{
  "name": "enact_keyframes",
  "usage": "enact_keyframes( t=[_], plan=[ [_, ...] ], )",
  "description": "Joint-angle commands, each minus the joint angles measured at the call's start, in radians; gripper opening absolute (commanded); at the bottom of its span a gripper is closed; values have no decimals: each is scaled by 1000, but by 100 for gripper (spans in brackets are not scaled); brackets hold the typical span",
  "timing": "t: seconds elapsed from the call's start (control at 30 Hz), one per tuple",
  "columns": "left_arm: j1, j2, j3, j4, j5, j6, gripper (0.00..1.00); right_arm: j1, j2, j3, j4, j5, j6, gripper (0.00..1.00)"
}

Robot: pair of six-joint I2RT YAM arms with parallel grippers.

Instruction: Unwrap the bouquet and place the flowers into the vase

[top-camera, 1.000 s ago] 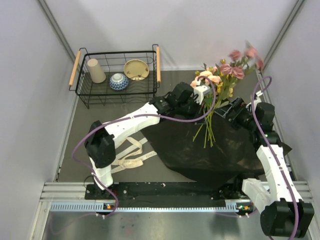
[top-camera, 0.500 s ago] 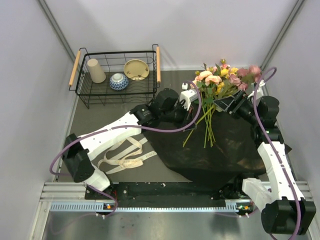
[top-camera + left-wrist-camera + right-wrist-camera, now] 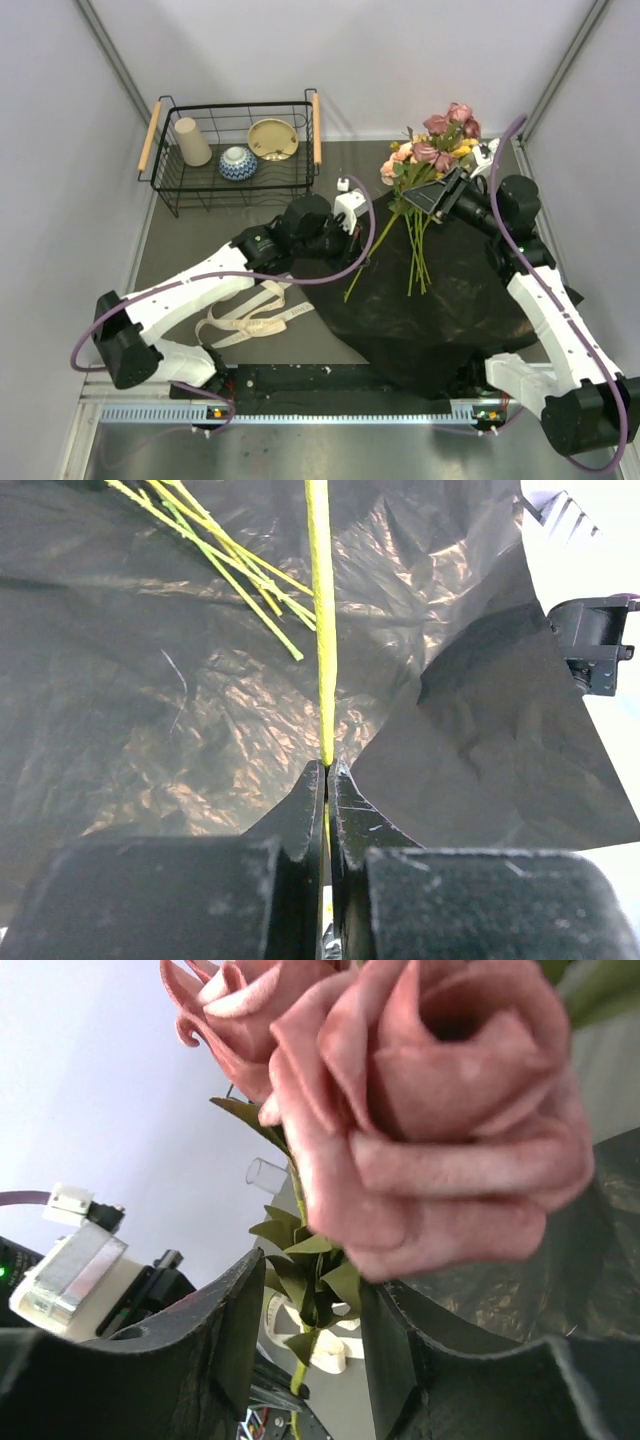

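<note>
The black wrapping paper (image 3: pixel 430 300) lies spread flat with the flowers (image 3: pixel 432 150) loose on it, blooms toward the back wall and green stems (image 3: pixel 415 250) trailing toward me. My left gripper (image 3: pixel 327 765) is shut on one yellow-green stem (image 3: pixel 320 600) over the paper. My right gripper (image 3: pixel 440 195) sits just under the blooms. In the right wrist view its jaws (image 3: pixel 312 1280) stand apart around the green leaves below a pink rose (image 3: pixel 440 1110). A small clear glass rim, seemingly the vase (image 3: pixel 267 1173), shows behind the flowers.
The cream ribbon (image 3: pixel 250 315) lies loose on the table left of the paper. A black wire basket (image 3: pixel 235 195) at the back left holds a beige cup (image 3: pixel 190 140), a blue-patterned bowl (image 3: pixel 237 162) and a tan plate (image 3: pixel 272 138). Grey walls enclose both sides.
My left arm has drawn back to the left and toward me, still shut on its stem. My right gripper has swung left to the blooms and its jaws have narrowed around them.
</note>
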Motion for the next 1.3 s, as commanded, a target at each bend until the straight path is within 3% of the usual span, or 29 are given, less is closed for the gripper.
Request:
enact_keyframes(
  t=[0.0, 0.17, 0.27, 0.37, 0.43, 0.53, 0.57, 0.67, 0.73, 0.83, 1.03, 1.2, 1.27],
  plan=[
    [-2, -107, -43, -4, -64, 34, 0, 43, 31, 74, 74, 30, 3, 40],
    [-2, -178, -100, -12, -96, 53, 0, 134, 85, 109, 99, 59, -11, 32],
    [-2, -219, -121, -27, -119, 63, 0, 175, 122, 145, 103, 79, -22, 20],
    [0, -246, -140, -56, -202, 51, 0, 201, 145, 180, 119, 95, -31, 1],
    [6, -262, -163, -85, -334, 12, 0, 213, 156, 208, 125, 105, -42, 0],
    [34, -299, -196, -115, -432, -22, 29, 250, 176, 257, 143, 142, -77, 0],
    [43, -319, -230, -113, -442, -32, 45, 262, 186, 274, 143, 165, -89, 0],
    [119, -480, -307, -72, -431, -71, 66, 331, 212, 343, 154, 240, -157, 0],
    [248, -538, -341, -52, -361, -108, 73, 394, 241, 396, 163, 311, -218, 0],
    [392, -591, -327, -91, -264, -116, 74, 480, 291, 481, 178, 412, -307, 0],
    [573, -632, -318, -148, -350, -179, 70, 692, 456, 723, 183, 590, -520, 0],
    [747, -680, -382, -79, -342, -223, 71, 750, 605, 935, 152, 638, -553, 0],
    [749, -680, -417, -23, -372, -216, 73, 758, 669, 1010, 131, 644, -553, 0]
  ],
)
